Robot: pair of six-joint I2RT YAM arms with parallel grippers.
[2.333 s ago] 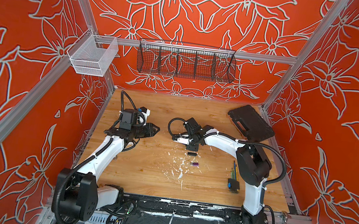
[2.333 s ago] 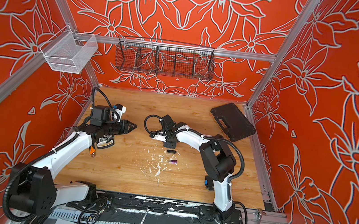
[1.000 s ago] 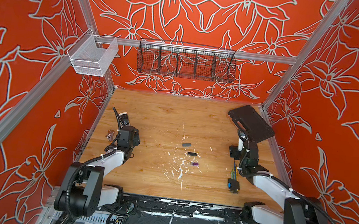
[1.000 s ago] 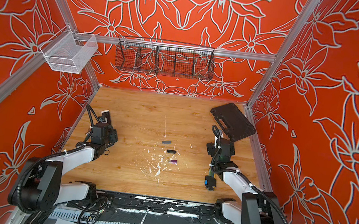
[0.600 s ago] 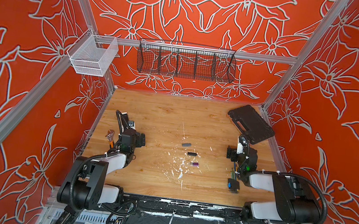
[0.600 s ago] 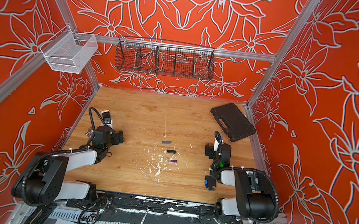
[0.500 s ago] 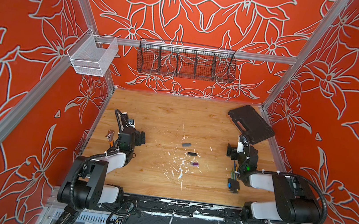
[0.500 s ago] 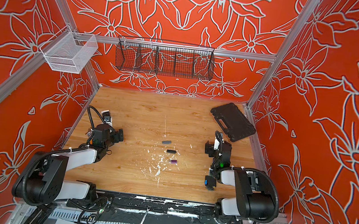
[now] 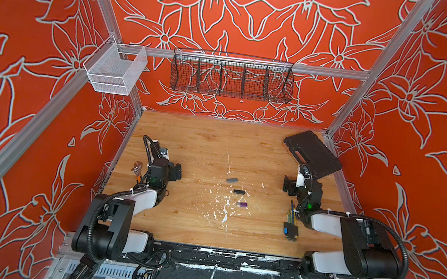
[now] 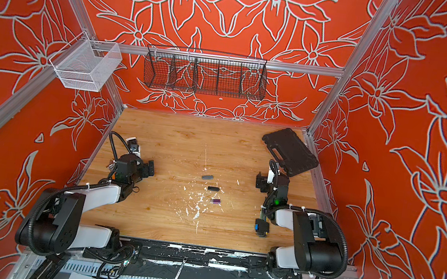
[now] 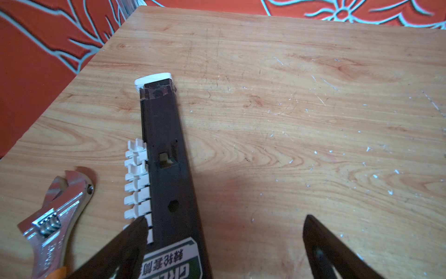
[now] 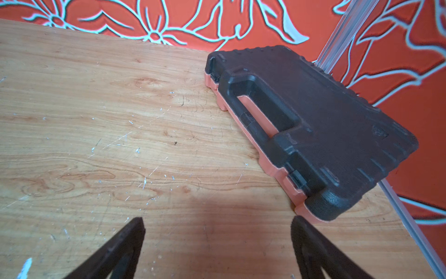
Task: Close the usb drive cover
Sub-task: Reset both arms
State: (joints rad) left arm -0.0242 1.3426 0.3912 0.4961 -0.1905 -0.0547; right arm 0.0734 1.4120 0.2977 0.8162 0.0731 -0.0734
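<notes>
Both arms have drawn back from the middle of the tabletop (image 9: pixel 209 150) and now sit folded at its sides, uncovering the grey usb drive (image 9: pixel 232 180) that the right hand (image 9: pixel 287 186) had been over. The drive lies flat near the centre, seen in both top views (image 10: pixel 207 177). It sits between the two hands, roughly level with them and well apart from each, with the left hand (image 9: pixel 175 172) on its other side. Just nearer the robot lie a black stick (image 9: pixel 239 192) and a purple stick (image 9: pixel 242 204). Both hands are spread wide and hold nothing. The right wrist view shows that hand's fingers (image 12: pixel 128 236) parted over bare wood beside a black tool case (image 12: pixel 313 125). The left wrist view shows its fingers (image 11: pixel 318 236) parted, one overlapping a long black tool holder (image 11: pixel 166 149) next to an adjustable wrench (image 11: pixel 55 217); whether they touch cannot be told. Neither wrist view takes in the drive, and in the top views it is too small to tell whether its cover is closed.
</notes>
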